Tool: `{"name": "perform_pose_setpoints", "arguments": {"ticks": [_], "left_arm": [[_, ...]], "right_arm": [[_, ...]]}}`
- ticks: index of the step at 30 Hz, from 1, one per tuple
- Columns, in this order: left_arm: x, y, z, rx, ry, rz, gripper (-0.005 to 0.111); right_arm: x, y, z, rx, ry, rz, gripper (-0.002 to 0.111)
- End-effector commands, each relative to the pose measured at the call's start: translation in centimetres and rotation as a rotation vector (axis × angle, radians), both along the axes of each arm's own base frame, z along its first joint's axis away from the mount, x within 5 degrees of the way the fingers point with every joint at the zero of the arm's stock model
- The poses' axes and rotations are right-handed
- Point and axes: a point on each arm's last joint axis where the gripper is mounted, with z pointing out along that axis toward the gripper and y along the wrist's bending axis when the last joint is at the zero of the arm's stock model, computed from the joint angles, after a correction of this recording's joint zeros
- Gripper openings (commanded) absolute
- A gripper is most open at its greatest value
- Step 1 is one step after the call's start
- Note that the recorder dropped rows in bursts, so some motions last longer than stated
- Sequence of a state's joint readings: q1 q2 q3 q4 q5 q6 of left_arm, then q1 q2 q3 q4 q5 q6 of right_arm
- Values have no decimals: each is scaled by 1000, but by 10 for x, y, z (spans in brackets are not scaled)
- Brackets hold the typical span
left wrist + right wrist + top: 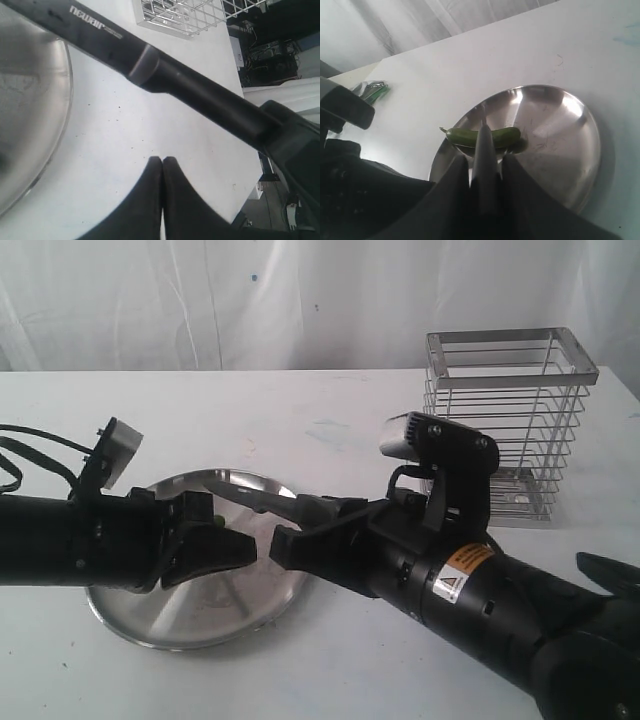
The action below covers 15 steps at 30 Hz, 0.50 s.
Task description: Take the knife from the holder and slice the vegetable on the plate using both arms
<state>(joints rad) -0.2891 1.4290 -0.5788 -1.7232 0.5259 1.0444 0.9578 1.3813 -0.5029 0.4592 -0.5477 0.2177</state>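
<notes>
My right gripper (484, 157) is shut on the handle of the black knife (483, 142). The blade runs forward, with its tip over the middle of the green vegetable (507, 135). That vegetable lies on the steel plate (560, 145) near its rim. In the exterior view the knife (245, 496) slants over the plate (215, 625), held by the right gripper (285, 538). My left gripper (245, 552) is shut and empty, tip to tip with the right one. In the left wrist view its shut fingertips (155, 165) hang below the knife (165, 75), beside the plate (35, 115).
The wire holder (512, 430) stands at the back right of the white table, also seen in the left wrist view as the holder (180, 15). The table edge (250, 180) drops off beyond the left gripper. A white curtain backs the scene.
</notes>
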Motion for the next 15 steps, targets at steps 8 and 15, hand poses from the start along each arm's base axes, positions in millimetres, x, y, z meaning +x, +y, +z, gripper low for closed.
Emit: {"name": "perform_pose_setpoints", "arguments": {"ticks": [8,15], "left_arm": [[3,0,-3,5,10,21,0],[3,0,-3,7,10,23,0]], "right_arm": [[-3,1,-5,-57,18,44,0],[-5,4,-3,-39,10,81,0]]}}
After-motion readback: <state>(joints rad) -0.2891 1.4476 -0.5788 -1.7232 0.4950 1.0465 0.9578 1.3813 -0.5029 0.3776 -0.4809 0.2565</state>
